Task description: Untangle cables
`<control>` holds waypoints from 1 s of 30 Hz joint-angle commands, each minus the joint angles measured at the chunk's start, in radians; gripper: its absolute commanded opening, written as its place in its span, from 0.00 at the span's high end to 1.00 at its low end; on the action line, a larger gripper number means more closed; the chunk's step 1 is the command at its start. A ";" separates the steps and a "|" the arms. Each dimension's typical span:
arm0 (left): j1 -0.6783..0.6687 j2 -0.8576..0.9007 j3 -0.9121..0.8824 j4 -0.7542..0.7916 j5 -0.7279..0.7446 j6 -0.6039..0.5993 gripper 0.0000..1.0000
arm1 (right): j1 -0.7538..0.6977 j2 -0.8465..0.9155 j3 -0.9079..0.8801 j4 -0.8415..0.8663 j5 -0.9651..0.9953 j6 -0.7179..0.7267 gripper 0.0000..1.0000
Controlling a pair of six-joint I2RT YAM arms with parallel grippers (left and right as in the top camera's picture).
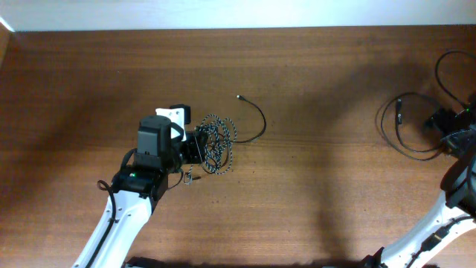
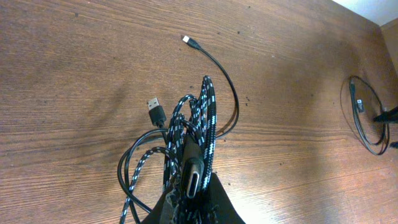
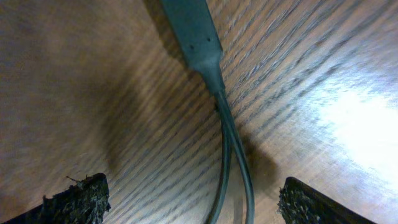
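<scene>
A tangle of black-and-white braided cable lies left of the table's middle, with a thin black cable arcing out of it to a small plug. My left gripper is shut on the braided bundle; a USB-C plug sticks up between the fingers, and a USB-A plug lies on the wood. A separate coiled black cable lies at the far right. My right gripper is open just above it, fingers either side of two strands below a plug body.
The brown wooden table fills the view. More black cable loops lie at the far right edge. The coiled cable also shows in the left wrist view at the right.
</scene>
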 commanded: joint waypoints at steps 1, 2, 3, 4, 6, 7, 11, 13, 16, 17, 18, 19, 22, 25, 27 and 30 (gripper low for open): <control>-0.003 -0.008 0.006 0.008 -0.002 -0.022 0.99 | 0.003 0.079 0.000 0.000 0.018 0.012 0.29; -0.003 -0.008 0.006 0.006 -0.002 -0.033 1.00 | 0.002 0.106 0.000 0.000 0.087 0.012 0.80; -0.003 -0.008 0.006 0.004 -0.002 -0.037 1.00 | -0.007 0.111 0.000 0.012 0.161 0.012 0.96; -0.003 -0.008 0.006 0.005 -0.002 -0.037 1.00 | -0.025 0.110 0.007 0.019 0.198 0.008 0.96; -0.003 -0.008 0.006 0.002 -0.002 -0.037 1.00 | -0.087 0.110 0.065 0.006 0.336 0.008 0.96; -0.003 -0.008 0.006 0.001 -0.002 -0.037 1.00 | -0.154 0.109 0.146 -0.037 0.343 0.008 0.96; -0.003 -0.008 0.006 0.002 -0.011 -0.037 1.00 | -0.320 0.095 0.452 -0.220 0.168 0.013 0.89; -0.003 -0.008 0.006 0.002 -0.017 -0.037 1.00 | -0.365 0.069 0.713 -0.335 -0.062 0.013 0.11; -0.003 -0.008 0.006 0.001 -0.017 -0.037 1.00 | -0.369 0.052 1.082 -0.486 -0.296 0.048 0.01; -0.003 -0.008 0.006 0.001 -0.017 -0.037 1.00 | -0.369 0.021 1.133 -0.512 -0.352 0.073 0.01; -0.003 -0.008 0.006 0.002 -0.017 -0.037 1.00 | -0.369 -0.043 1.202 -0.519 -0.466 0.104 0.01; -0.003 -0.008 0.006 0.002 -0.017 -0.037 1.00 | -0.369 -0.092 1.277 -0.526 -0.553 0.167 0.01; -0.003 -0.008 0.006 0.006 -0.017 -0.037 1.00 | -0.330 -0.286 1.443 -0.486 -0.786 0.249 0.01; -0.003 -0.008 0.006 0.006 -0.016 -0.056 1.00 | -0.020 -0.424 1.443 -0.415 -0.819 0.248 0.01; -0.003 -0.008 0.006 0.005 -0.008 -0.056 1.00 | 0.205 -0.390 1.442 -0.510 -0.818 0.135 0.01; -0.003 -0.008 0.006 0.029 0.009 -0.228 1.00 | 0.428 -0.287 1.442 -0.697 -0.815 0.085 0.01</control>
